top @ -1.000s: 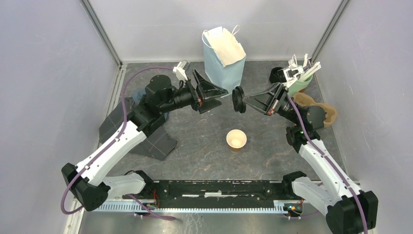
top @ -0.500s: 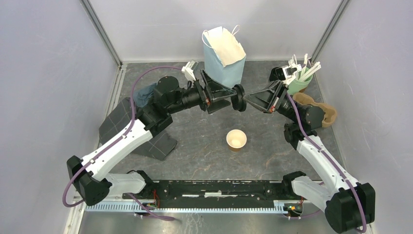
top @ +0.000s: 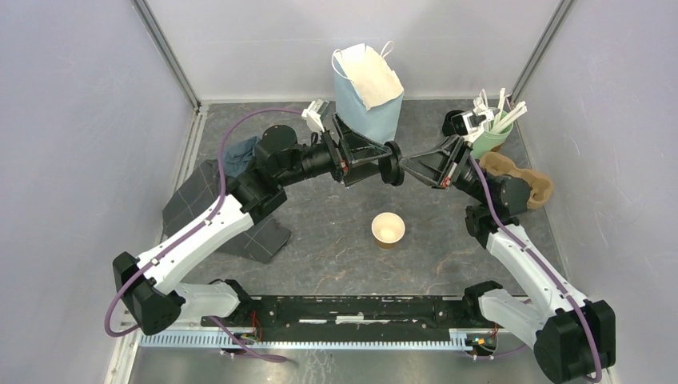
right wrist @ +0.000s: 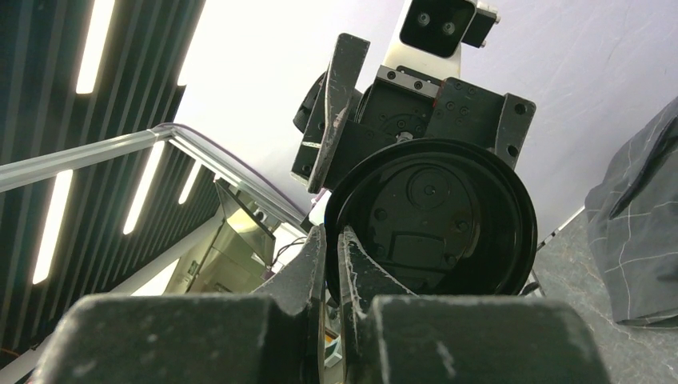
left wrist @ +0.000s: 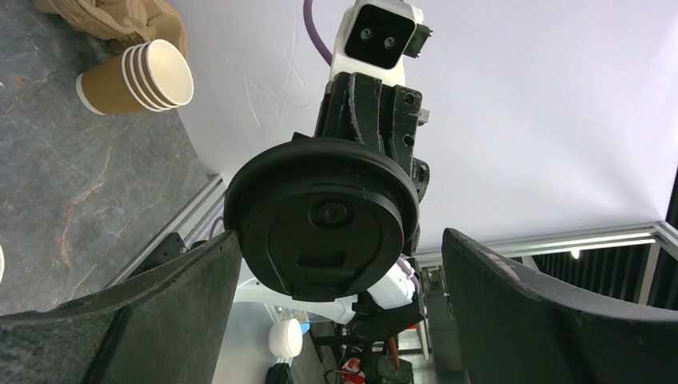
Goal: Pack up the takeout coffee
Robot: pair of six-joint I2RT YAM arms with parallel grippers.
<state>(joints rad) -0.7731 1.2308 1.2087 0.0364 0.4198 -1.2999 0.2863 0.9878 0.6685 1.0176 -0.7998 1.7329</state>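
Note:
A black round lid [top: 392, 162] hangs in the air above the table's middle. My right gripper [top: 402, 165] is shut on its rim; in the right wrist view the fingertips [right wrist: 352, 248] pinch the lid's edge [right wrist: 432, 212]. My left gripper [top: 382, 158] is open with its jaws on either side of the lid [left wrist: 324, 224]; the left jaw is close to the rim and the right jaw stands apart. A small brown paper cup [top: 388, 229] stands upright and lidless on the table below.
A blue paper bag [top: 368, 96] stands at the back. A green cup of stirrers [top: 492, 132] and a brown pulp carrier [top: 524, 180] are at the right. A stack of lidless cups [left wrist: 136, 76] shows in the left wrist view. Dark grey cloth [top: 216, 210] lies at the left.
My left gripper has moved right to the lid and now has its open jaws around it. The right gripper has kept hold of the lid.

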